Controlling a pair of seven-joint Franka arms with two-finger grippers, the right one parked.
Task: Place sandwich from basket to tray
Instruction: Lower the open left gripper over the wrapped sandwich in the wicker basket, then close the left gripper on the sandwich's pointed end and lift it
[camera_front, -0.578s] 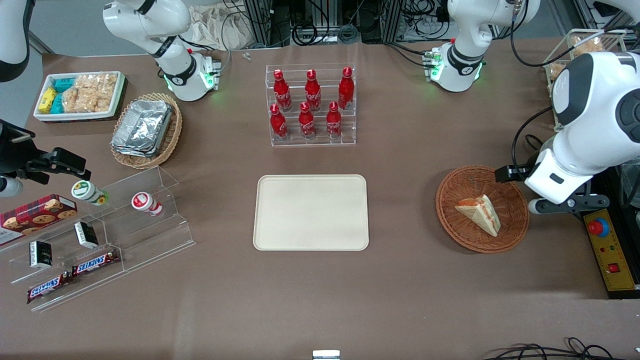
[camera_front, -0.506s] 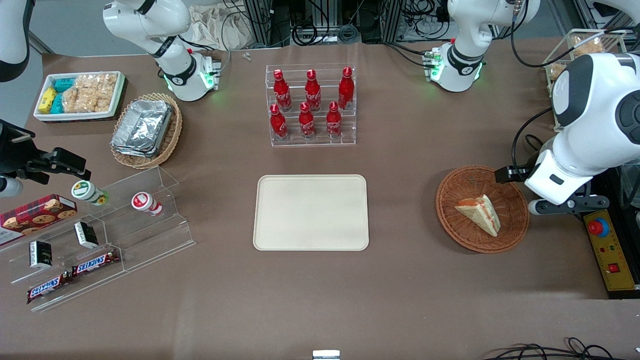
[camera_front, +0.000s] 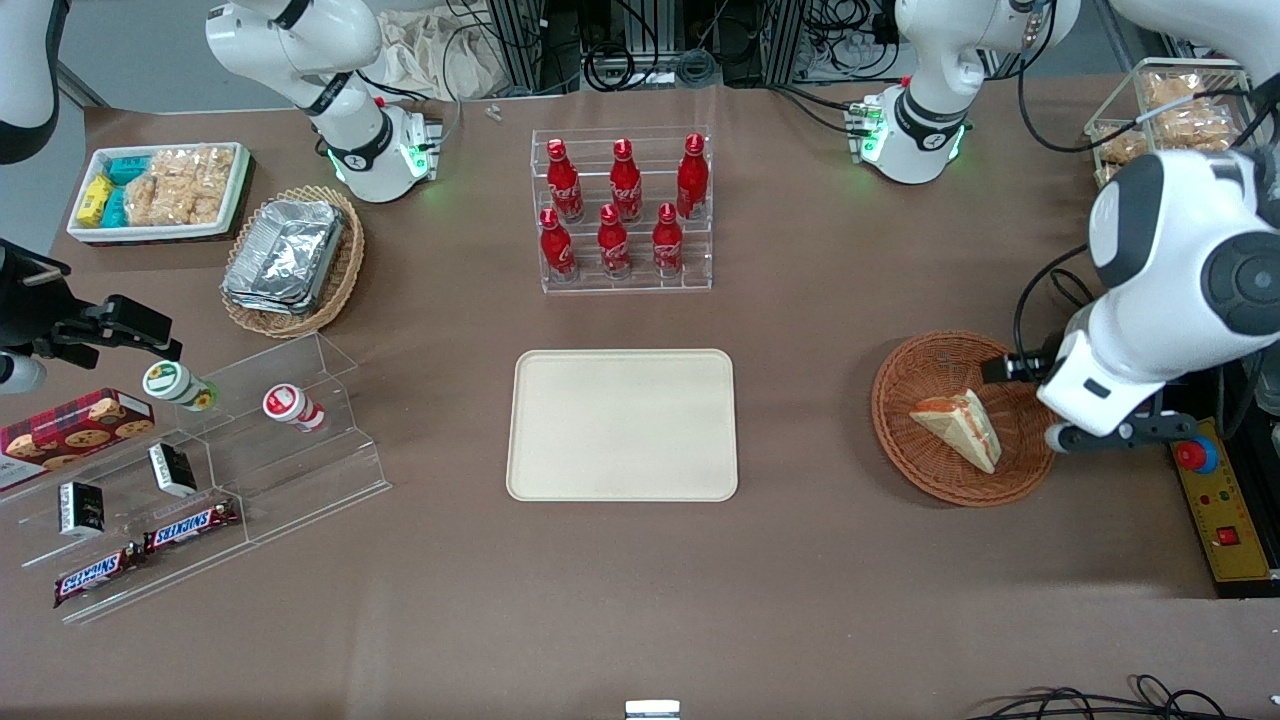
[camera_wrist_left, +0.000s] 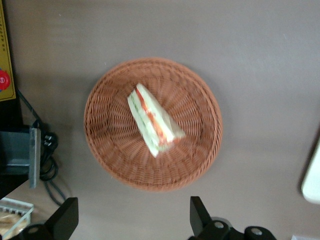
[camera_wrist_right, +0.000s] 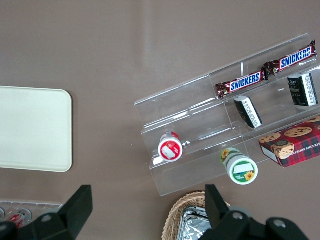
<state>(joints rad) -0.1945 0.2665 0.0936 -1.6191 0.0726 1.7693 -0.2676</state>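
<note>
Gripper (camera_wrist_left: 132, 220) wide open, holding nothing, has shifted closer over basket (camera_front: 900, 440) w/ sandwich (camera_front: 960, 428) inside, prob. not touching. Tray (camera_front: 622, 424) bare, unchanged.

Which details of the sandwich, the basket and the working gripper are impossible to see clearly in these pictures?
- Front view: the gripper is hidden under the arm's white body; part of the basket rim is covered too.
- Left wrist view: the gripper is cut off by the frame edge, only its spread fingers show.
- Left wrist view: the sandwich filling is blurred.
- Left wrist view: the tray shows only one corner.
</note>
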